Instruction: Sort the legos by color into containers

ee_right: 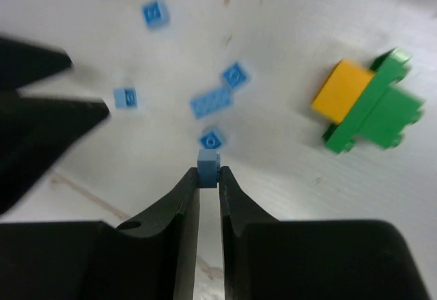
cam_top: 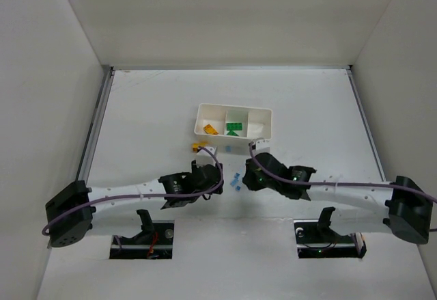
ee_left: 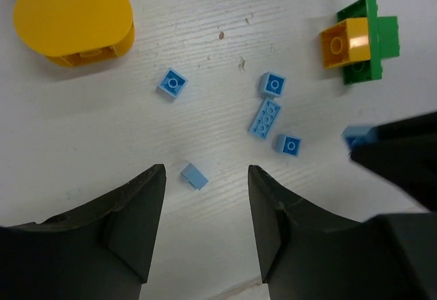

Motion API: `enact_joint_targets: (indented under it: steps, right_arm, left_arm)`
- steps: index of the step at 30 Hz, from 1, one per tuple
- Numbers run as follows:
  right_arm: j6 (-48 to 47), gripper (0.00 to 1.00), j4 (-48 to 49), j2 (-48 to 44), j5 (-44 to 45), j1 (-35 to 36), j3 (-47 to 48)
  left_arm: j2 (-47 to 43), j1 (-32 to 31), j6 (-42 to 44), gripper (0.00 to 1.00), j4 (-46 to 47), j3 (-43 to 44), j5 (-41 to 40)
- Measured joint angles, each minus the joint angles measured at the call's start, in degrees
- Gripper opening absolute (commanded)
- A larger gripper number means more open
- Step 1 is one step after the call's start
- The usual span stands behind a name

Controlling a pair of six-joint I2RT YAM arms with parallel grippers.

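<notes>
Several tiny light blue legos [ee_left: 265,118] lie scattered on the white table. My left gripper [ee_left: 206,171] is open just above the table, with one small blue lego [ee_left: 194,175] lying loose between its fingertips. My right gripper [ee_right: 208,173] is shut on another light blue lego [ee_right: 208,168], held at its fingertips a little above the table. That lego [ee_left: 358,136] also shows in the left wrist view. The white tray [cam_top: 235,107] stands behind. Its left container holds an orange lego [cam_top: 210,130] and its middle one green legos [cam_top: 234,128].
An orange brick stuck on a green piece [ee_right: 369,102] lies right of the blue legos. A rounded yellow piece [ee_left: 74,18] lies to the left, in front of the tray. The two grippers [cam_top: 217,170] [cam_top: 247,177] sit close together over the blue legos [cam_top: 235,180].
</notes>
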Motion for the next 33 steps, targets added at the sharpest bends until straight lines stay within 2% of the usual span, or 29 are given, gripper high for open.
enact_joint_targets:
  steps: [4, 9, 20, 22, 26, 33]
  right_arm:
    - [-2.71, 0.16, 1.46, -2.71, 0.07, -7.63, 2.89]
    - [-6.91, 0.17, 4.98, -0.9, 0.0, -16.24, 8.74]
    - [-11.5, 0.17, 10.1, 10.27, -0.22, -26.01, 15.96]
    - [-11.78, 0.2, 10.08, 11.85, -0.15, -27.08, 16.35]
    - [-12.09, 0.37, 10.12, 14.99, 0.39, -27.76, 17.38]
    - [-12.35, 0.41, 10.32, 15.98, 0.96, -27.76, 17.57]
  left_arm:
    - [2.75, -1.09, -0.35, 0.45, -0.02, 0.0, -0.07]
    - [4.96, -1.86, -1.38, 0.44, 0.07, 0.0, -0.44]
    - [9.94, -3.67, -1.9, 0.43, 1.33, 0.0, -2.14]
    - [9.94, -3.67, -1.9, 0.43, 1.64, 0.0, -2.43]
    - [10.27, -3.67, -1.95, 0.41, 1.99, 0.0, -2.71]
    - [11.19, -3.67, -1.99, 0.39, 2.12, 0.0, -2.8]
